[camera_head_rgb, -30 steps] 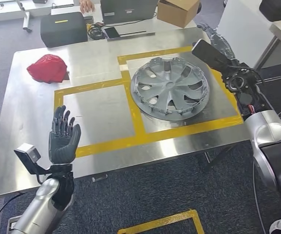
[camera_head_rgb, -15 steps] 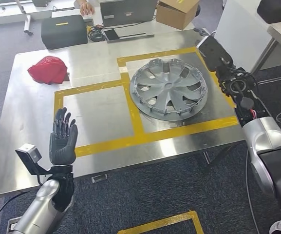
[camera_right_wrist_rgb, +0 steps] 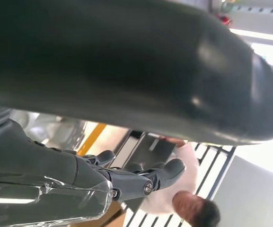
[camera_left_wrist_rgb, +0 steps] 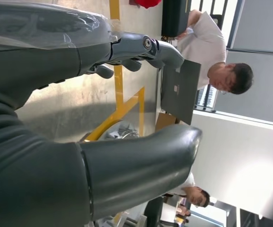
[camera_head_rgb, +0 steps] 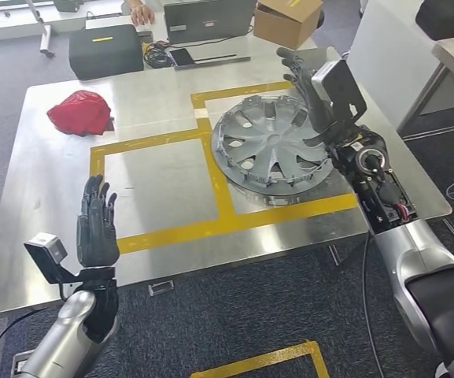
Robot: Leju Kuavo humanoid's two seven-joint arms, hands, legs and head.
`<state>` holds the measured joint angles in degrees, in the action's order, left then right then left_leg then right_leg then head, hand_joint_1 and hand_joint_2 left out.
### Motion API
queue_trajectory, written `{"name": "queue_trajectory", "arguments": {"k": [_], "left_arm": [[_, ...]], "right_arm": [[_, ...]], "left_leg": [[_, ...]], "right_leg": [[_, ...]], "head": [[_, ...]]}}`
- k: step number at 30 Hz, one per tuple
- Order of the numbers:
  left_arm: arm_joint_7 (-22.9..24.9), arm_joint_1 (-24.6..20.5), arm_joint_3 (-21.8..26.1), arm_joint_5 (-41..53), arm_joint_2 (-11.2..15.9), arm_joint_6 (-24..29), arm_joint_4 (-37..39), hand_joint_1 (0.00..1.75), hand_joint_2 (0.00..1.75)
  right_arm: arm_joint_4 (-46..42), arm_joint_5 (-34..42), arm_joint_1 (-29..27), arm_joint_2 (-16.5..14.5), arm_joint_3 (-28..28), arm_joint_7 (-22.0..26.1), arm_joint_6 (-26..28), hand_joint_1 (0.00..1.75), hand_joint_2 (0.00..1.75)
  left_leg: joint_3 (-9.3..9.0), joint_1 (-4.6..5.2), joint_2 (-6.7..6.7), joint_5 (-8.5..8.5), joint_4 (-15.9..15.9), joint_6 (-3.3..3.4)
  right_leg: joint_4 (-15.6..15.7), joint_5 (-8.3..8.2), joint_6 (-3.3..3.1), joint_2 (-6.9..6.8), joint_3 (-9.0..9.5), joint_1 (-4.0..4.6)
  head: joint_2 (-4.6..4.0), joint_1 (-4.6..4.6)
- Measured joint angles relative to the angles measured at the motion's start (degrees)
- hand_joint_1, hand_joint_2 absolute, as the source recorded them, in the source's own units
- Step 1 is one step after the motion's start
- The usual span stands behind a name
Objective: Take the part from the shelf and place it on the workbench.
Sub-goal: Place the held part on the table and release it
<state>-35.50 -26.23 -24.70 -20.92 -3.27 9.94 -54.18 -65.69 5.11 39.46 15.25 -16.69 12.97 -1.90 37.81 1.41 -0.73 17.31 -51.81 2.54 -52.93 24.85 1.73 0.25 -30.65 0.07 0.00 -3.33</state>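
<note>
Your right hand (camera_head_rgb: pixel 300 79) is spread wide and holds nothing, above the far rim of the grey hubcap (camera_head_rgb: pixel 271 143), which lies flat on the workbench (camera_head_rgb: pixel 52 189). Your left hand (camera_head_rgb: pixel 97 224) is spread too.

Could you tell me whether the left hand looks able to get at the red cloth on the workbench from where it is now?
Probably yes. The left hand is open over the workbench's near edge, and bare metal lies between it and the red cloth near the far side, though that looks a long stretch.

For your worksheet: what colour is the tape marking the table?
Yellow tape, clearest in the head view.
</note>
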Motion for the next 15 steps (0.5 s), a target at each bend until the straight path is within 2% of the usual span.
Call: {"name": "queue_trajectory", "arguments": {"k": [15], "left_arm": [[-0.9, 0.1, 0.2, 0.0, 0.1, 0.2, -0.2, 0.0, 0.0]], "right_arm": [[-17.6, 2.3, -8.2, -1.9, -2.0, -4.3, 0.7, 0.0, 0.0]], "left_leg": [[-0.07, 0.02, -0.01, 0.02, 0.0, -0.03]], "right_leg": [[0.0, 0.0, -0.04, 0.0, 0.1, -0.01]], "head": [[0.0, 0.03]]}}
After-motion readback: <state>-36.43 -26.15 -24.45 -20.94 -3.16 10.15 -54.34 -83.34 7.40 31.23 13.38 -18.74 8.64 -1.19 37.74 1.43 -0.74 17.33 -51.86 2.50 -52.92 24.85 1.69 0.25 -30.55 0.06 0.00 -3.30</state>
